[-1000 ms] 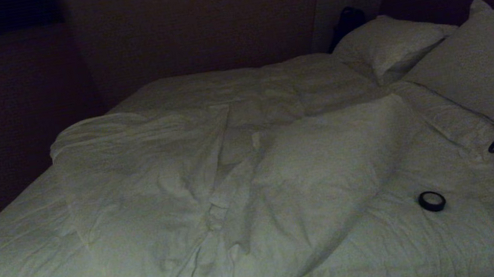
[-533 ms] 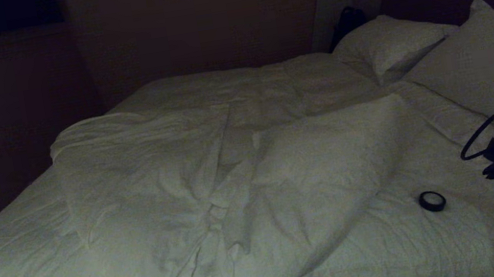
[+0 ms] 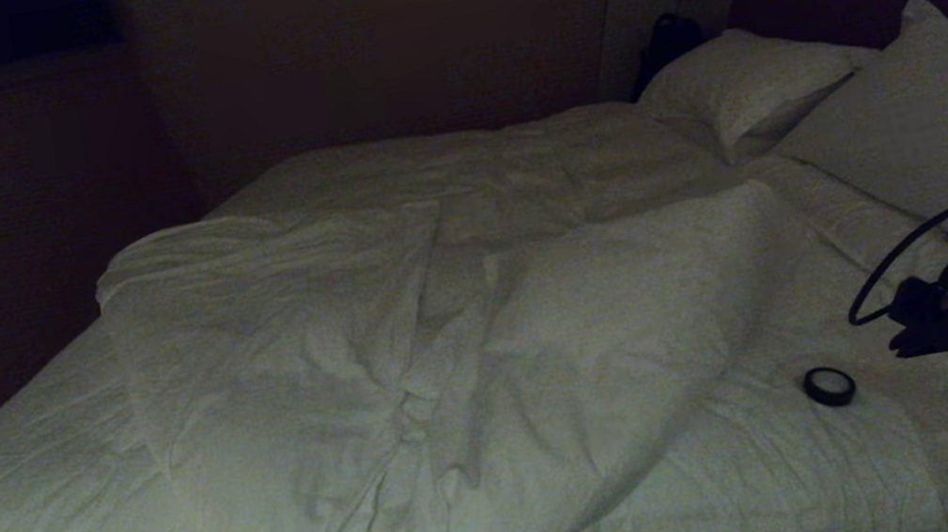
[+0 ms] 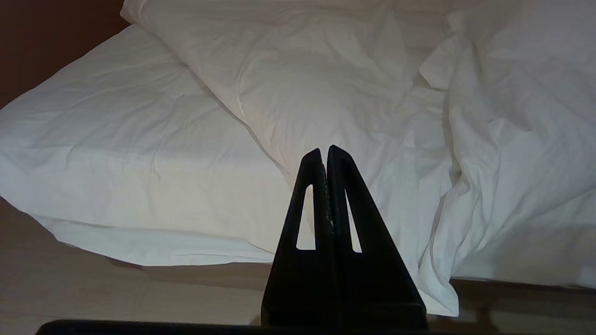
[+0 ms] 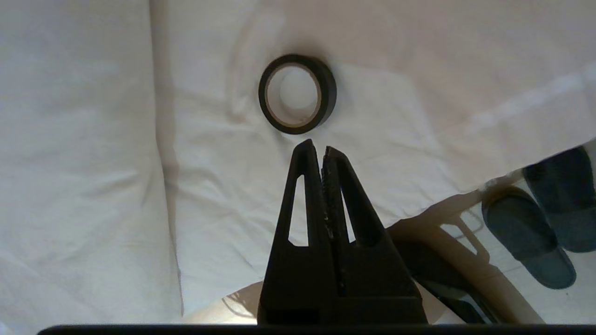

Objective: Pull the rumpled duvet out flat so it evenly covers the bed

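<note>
The duvet lies bunched along the middle of the bed. The right hand, pressed shut and empty, hangs over the bed's near edge beside a tape roll, nearer the duvet's fold than the shut left hand.

Left end effector seen with fingers pressed together, held off the bed's near edge. Rumpled duvet is draped over that edge at right, mattress sheet left bare at left. Pale floor noted below.
</note>
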### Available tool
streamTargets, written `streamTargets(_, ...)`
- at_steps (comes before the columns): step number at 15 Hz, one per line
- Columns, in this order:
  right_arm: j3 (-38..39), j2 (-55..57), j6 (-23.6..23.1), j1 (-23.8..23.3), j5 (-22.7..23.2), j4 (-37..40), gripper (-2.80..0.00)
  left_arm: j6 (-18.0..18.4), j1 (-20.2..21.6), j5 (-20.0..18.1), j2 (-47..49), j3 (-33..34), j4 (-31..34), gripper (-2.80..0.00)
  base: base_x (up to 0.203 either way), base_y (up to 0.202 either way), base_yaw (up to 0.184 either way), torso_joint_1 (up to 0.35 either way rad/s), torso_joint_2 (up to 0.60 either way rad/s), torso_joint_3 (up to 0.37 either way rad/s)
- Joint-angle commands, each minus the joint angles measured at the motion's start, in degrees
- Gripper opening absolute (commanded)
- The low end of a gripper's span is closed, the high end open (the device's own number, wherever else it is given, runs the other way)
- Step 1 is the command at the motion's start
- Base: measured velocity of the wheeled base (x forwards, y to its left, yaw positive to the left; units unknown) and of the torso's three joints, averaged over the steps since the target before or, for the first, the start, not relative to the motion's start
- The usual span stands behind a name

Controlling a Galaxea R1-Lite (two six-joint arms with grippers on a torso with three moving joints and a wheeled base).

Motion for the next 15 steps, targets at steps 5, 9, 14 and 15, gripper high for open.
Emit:
streamTargets(5,1.1,5.1,0.2,1.1,4.8,-6.5,-2.8,0.0,0.0,0.0,0.0,0.0,0.0,-2.8,0.0,0.0,0.0,0.0,0.0,0.0)
streamTargets(9,2.1,5.0,0.2,2.8,5.0,-8.2,-2.8,0.0,0.0,0.0,0.0,0.0,0.0,-2.8,0.0,0.0,0.0,0.0,0.0,0.0)
streamTargets(14,3.4,4.9,0.1,4.2,4.8,-10.8,-2.8,0.0,0.0,0.0,0.0,0.0,0.0,-2.8,0.0,0.0,0.0,0.0,0.0,0.0)
streamTargets(15,3.3,5.0,0.0,4.6,4.8,-11.1,-2.8,0.0,0.0,0.0,0.0,0.0,0.0,-2.8,0.0,0.0,0.0,0.0,0.0,0.0)
